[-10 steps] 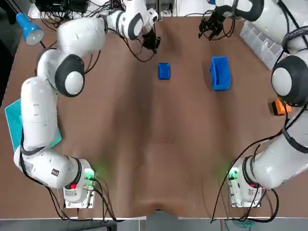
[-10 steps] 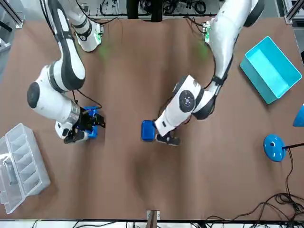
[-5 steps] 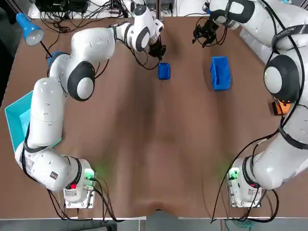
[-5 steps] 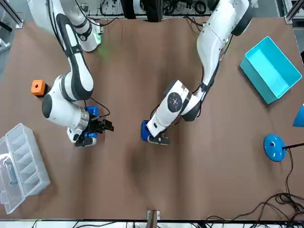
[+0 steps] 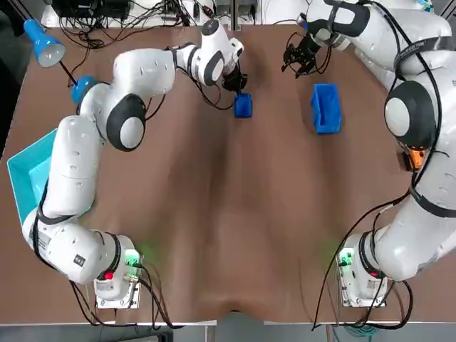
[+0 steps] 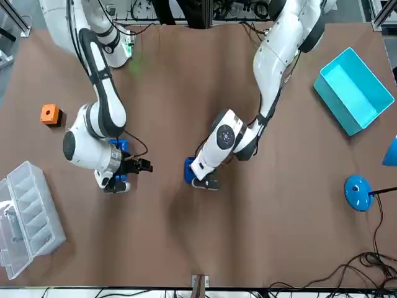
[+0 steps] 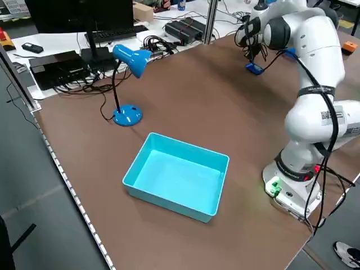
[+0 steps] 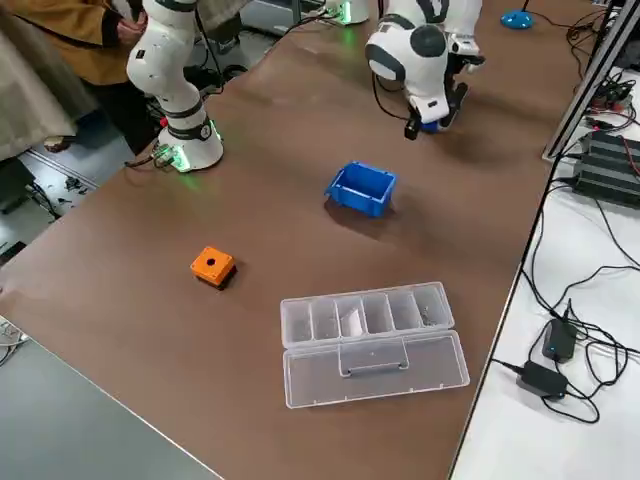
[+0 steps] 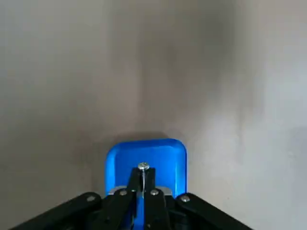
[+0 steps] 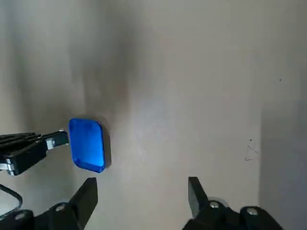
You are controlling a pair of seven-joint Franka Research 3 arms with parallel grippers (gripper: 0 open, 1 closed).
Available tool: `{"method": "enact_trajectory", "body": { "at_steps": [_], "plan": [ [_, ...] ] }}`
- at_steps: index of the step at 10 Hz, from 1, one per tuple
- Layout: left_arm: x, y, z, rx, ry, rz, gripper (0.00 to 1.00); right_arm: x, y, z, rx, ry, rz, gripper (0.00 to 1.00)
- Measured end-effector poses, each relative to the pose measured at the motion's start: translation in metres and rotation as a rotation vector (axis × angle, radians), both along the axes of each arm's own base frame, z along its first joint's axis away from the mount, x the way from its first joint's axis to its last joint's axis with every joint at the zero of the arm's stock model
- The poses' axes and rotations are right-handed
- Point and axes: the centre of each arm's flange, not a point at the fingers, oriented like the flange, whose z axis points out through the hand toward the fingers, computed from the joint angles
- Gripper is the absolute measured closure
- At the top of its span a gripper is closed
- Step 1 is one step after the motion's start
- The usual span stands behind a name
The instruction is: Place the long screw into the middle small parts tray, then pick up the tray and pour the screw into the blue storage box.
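Left gripper (image 9: pixel 143 181) pinches the long screw (image 9: pixel 143 167) over the small blue tray (image 9: pixel 165 154); centre it and lower inside the rim before you release. Right gripper (image 10: pixel 141 192) hovers spread.

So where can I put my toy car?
The wide bare brown tabletop between the arm bases and the small blue plastic tray is free. Crowded at the far end: the left claw holds a long metal screw over that tray, the open right claw hovers beside the open-topped blue plastic box.
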Motion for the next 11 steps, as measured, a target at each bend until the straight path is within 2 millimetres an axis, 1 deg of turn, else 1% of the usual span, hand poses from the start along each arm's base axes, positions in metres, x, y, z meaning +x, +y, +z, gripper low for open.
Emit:
{"method": "enact_trajectory", "body": {
  "at_steps": [2, 3, 4, 7, 8, 9, 10, 11],
  "plan": [
    [-0.007, -0.008, -0.009, 0.001, -0.006, 0.010, 0.92, -0.001, 0.007, 0.000, -0.003, -0.019, 0.002, 0.16],
    [-0.009, -0.010, -0.011, 0.002, -0.007, 0.011, 0.80, -0.002, 0.015, -0.003, -0.010, -0.039, 0.004, 0.16],
    [-0.009, -0.010, -0.011, 0.001, -0.008, 0.013, 0.63, -0.006, 0.023, -0.008, -0.016, -0.049, 0.009, 0.16],
    [0.001, -0.007, -0.001, -0.009, -0.025, 0.029, 0.18, -0.009, 0.033, -0.023, 0.006, -0.042, -0.024, 0.19],
    [0.007, 0.000, 0.007, -0.003, -0.021, 0.036, 0.05, -0.012, 0.043, -0.028, 0.027, -0.041, -0.040, 0.22],
    [0.014, 0.008, 0.024, 0.014, -0.007, 0.039, 0.00, -0.016, 0.054, -0.034, 0.043, -0.038, -0.051, 0.26],
    [0.021, 0.019, 0.050, 0.037, 0.011, 0.040, 0.00, -0.020, 0.065, -0.041, 0.048, -0.034, -0.052, 0.29],
    [0.027, 0.034, 0.082, 0.063, 0.028, 0.045, 0.00, -0.023, 0.075, -0.048, 0.045, -0.040, -0.049, 0.35]
  ]
}}
